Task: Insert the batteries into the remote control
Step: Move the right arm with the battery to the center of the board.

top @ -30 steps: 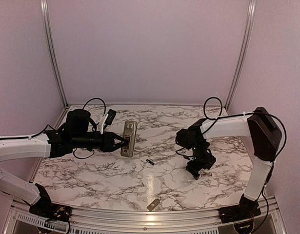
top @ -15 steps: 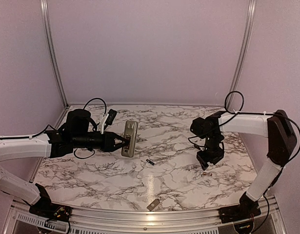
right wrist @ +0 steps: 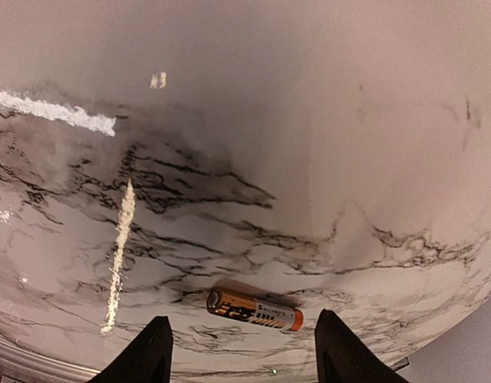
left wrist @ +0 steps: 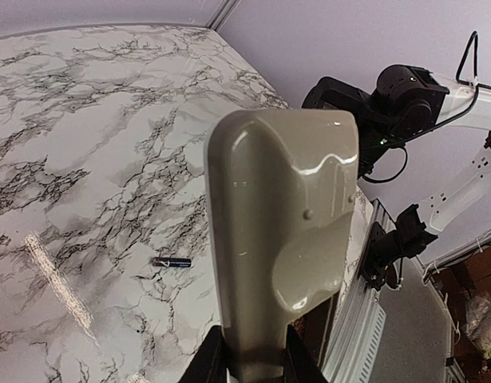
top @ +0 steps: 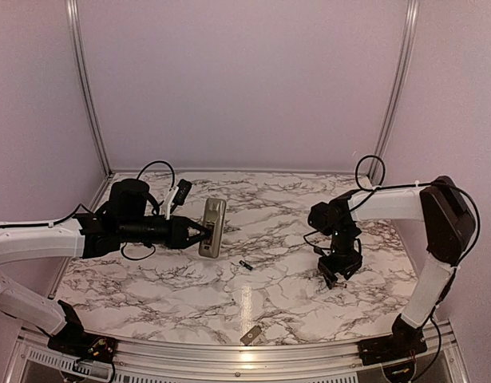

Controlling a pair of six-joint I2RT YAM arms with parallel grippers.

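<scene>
My left gripper is shut on the middle of the remote control and holds it upright above the table. In the left wrist view its grey-beige back faces the camera between the gripper's fingers. One dark battery lies on the marble right of the remote and also shows in the left wrist view. My right gripper is open and points down at the table. In the right wrist view a gold and orange battery lies flat between the open gripper's fingertips, untouched.
A small flat grey cover piece lies near the front edge of the marble table. A metal rail runs along the front. Purple walls close in the back and sides. The right arm shows in the left wrist view.
The right arm swung back and to the right, then came a little forward and left, with its gripper low over the table. The left arm and the remote have not moved.
</scene>
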